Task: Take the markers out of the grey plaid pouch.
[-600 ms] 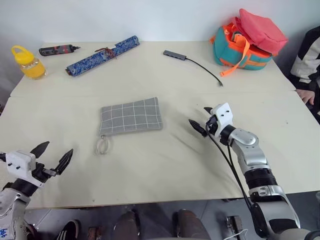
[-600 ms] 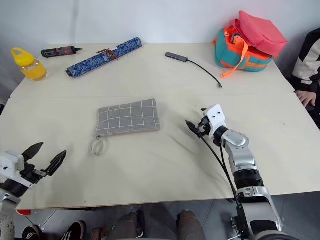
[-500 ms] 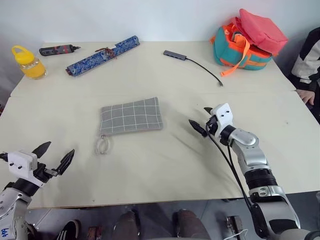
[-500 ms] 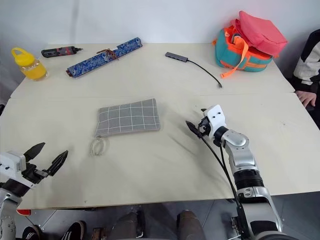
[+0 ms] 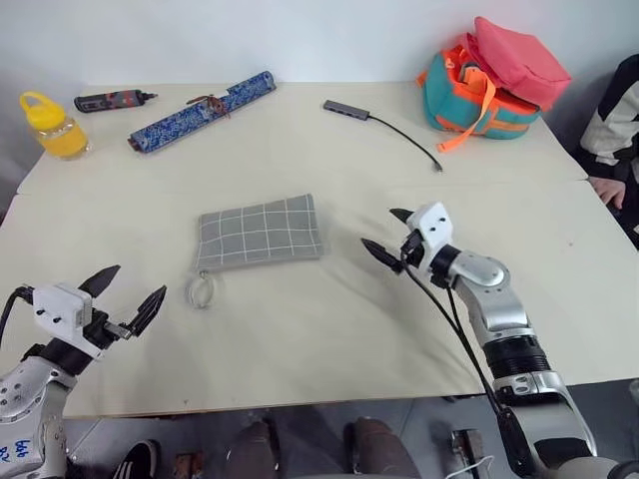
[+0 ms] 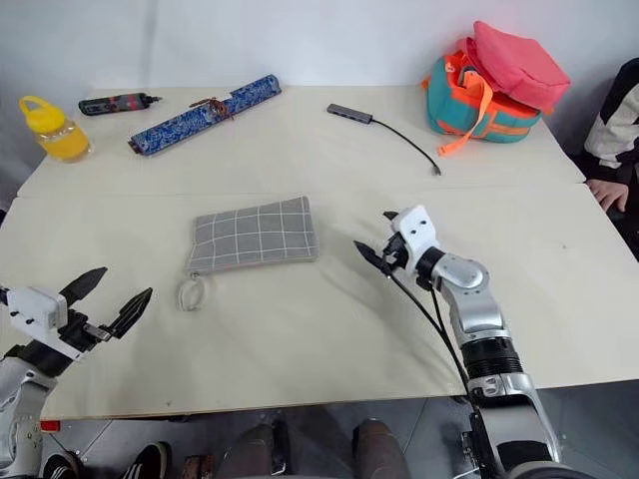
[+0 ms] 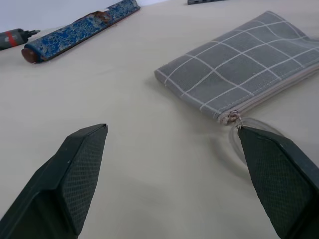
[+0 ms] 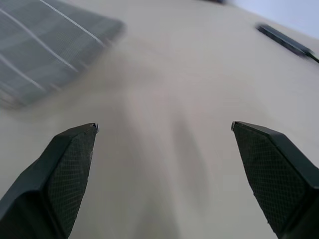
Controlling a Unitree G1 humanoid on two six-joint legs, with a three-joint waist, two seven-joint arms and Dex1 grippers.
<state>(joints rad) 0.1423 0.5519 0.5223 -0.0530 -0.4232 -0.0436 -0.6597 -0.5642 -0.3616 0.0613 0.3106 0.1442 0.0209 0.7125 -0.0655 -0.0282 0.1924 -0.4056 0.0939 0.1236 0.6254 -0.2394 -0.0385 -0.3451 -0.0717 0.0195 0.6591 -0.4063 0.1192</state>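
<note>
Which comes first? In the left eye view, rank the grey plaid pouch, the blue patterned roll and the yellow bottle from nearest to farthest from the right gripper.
From the right gripper:
1. Grey plaid pouch, mid-table, just to its left.
2. Blue patterned roll, far edge, left of centre.
3. Yellow bottle, far left corner.

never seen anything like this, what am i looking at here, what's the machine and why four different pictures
It is a two-armed humanoid robot at a cream table. Two pictures come from cameras on its head, looking down; the other two sit on its wrists, looking out between black fingers. The left end effector and the right end effector are both open and hold nothing. Between them lies a closed grey plaid pouch. Further back are a blue patterned roll, a yellow bottle, a cable adapter and a teal-and-orange bag.
</note>
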